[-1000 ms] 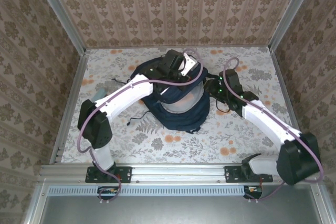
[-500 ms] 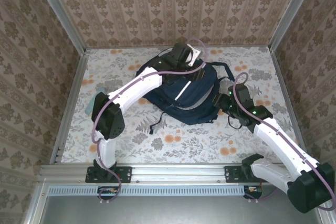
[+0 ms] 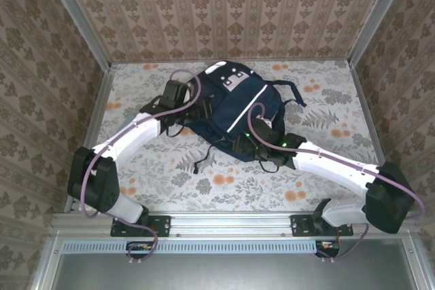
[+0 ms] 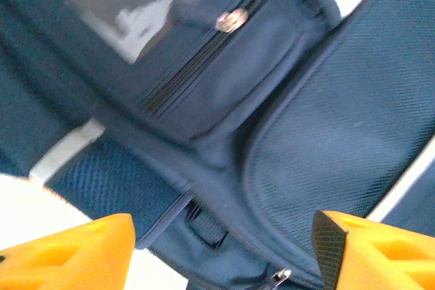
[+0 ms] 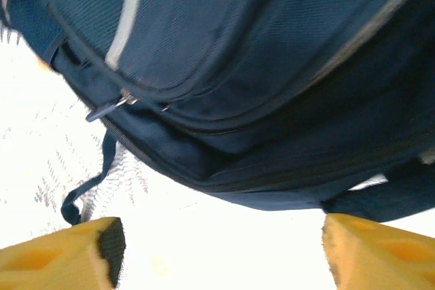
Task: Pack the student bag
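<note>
Student bag lies flat mid-frame on the floral surface, main zip still open. My left hand and right hand hover spread, empty, flanking it, likely to reach the zip pulls.

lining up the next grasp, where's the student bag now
In the top view the student bag lies on the floral table at its far middle, between the left arm on its left and the right arm at its near-right edge.

I get soft, even light up top, while both wrist views blow the table white and blur the student bag.
</note>
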{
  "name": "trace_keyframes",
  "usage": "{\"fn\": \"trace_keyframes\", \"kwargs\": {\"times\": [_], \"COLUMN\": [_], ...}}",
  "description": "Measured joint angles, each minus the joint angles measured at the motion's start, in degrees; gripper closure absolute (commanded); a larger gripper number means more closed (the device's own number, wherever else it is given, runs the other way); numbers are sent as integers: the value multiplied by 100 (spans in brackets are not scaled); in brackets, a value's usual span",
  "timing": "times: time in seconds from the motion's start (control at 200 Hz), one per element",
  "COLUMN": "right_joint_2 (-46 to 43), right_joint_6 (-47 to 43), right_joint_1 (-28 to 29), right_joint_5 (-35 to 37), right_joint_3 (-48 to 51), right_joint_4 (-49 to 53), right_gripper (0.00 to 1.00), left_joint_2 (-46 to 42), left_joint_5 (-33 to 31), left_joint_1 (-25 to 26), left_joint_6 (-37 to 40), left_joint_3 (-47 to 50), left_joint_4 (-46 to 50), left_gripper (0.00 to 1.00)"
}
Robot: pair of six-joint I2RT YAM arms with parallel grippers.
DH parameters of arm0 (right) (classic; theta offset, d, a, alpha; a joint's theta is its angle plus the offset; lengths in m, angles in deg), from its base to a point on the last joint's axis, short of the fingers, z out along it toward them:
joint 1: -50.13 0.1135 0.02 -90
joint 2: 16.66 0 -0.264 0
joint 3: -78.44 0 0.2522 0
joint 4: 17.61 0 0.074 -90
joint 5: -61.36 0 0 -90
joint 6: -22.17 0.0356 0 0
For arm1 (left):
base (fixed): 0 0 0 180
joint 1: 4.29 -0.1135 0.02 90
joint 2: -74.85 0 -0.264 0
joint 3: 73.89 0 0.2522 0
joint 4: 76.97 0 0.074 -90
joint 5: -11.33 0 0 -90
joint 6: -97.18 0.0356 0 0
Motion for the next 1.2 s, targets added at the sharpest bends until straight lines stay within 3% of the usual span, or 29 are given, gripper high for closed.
{"fn": "trace_keyframes", "kwargs": {"times": [0.19, 0.345, 0.71, 0.8, 0.98, 1.2], "right_joint_2": [201, 201, 570, 664, 879, 1370], "right_joint_6": [258, 256, 138, 42, -133, -118], "right_joint_1": [96, 96, 96, 96, 96, 269], "right_joint_5": [55, 142, 157, 157, 164, 291], "right_joint_3": [-46, -74, -457, -518, -765, -1333], "right_joint_4": [-337, -483, -522, -511, -352, -66], "right_gripper": [1, 0, 1, 1, 14, 28], "left_joint_2": [94, 417, 1429, 1521, 1661, 1550], "left_joint_5": [605, 833, 1331, 1453, 1615, 1694], "left_joint_1": [-319, -509, -525, -525, -531, -531], "left_joint_6": [-1049, -1561, -2393, -2544, -2728, -2736], "left_joint_3": [763, 758, 656, 656, 647, 605], "left_joint_4": [-721, -1316, -2243, -2468, -2728, -2771], "left_gripper": [51, 58, 65, 72, 91, 100]}}
